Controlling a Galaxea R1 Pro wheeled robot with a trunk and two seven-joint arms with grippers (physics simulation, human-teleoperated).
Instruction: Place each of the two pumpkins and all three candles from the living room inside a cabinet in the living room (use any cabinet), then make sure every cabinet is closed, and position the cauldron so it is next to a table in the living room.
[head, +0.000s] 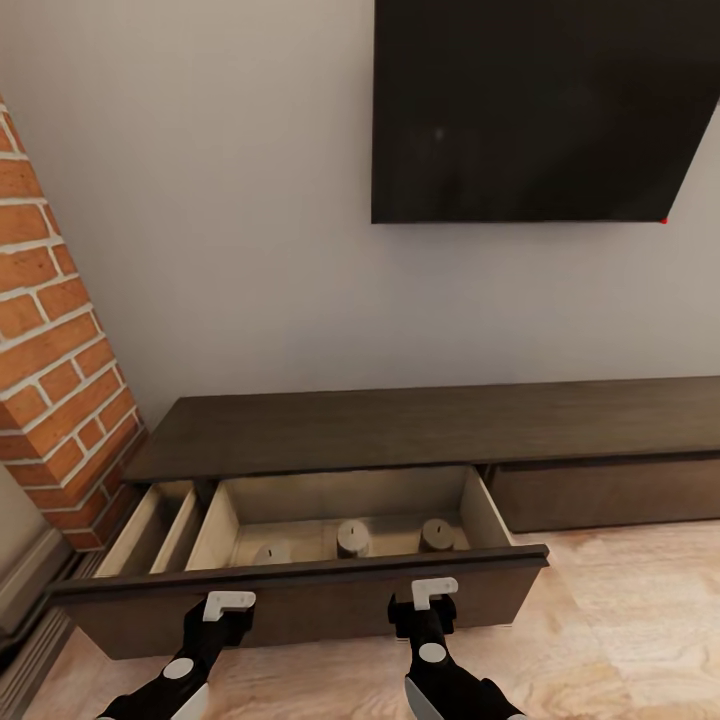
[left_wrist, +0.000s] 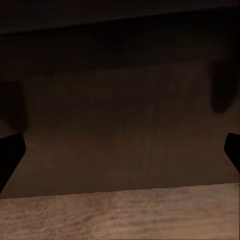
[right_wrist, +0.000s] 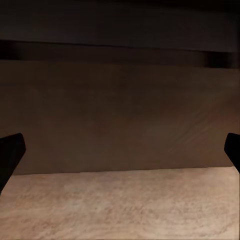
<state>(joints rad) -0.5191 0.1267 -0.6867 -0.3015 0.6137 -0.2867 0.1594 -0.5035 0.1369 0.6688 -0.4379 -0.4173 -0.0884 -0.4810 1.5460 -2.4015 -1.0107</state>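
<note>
Candles, three of them, stand in the cabinet's open drawer at twelve o'clock. My left gripper and right gripper, both spread wide, face the drawer front.

Both arms extended forward, side by side; left gripper and right gripper with fingers spread wide.

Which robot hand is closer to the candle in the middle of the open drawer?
The right gripper. It sits at the drawer front, a little right of the middle candle. The left gripper is at the same front but further off to the left.
</note>
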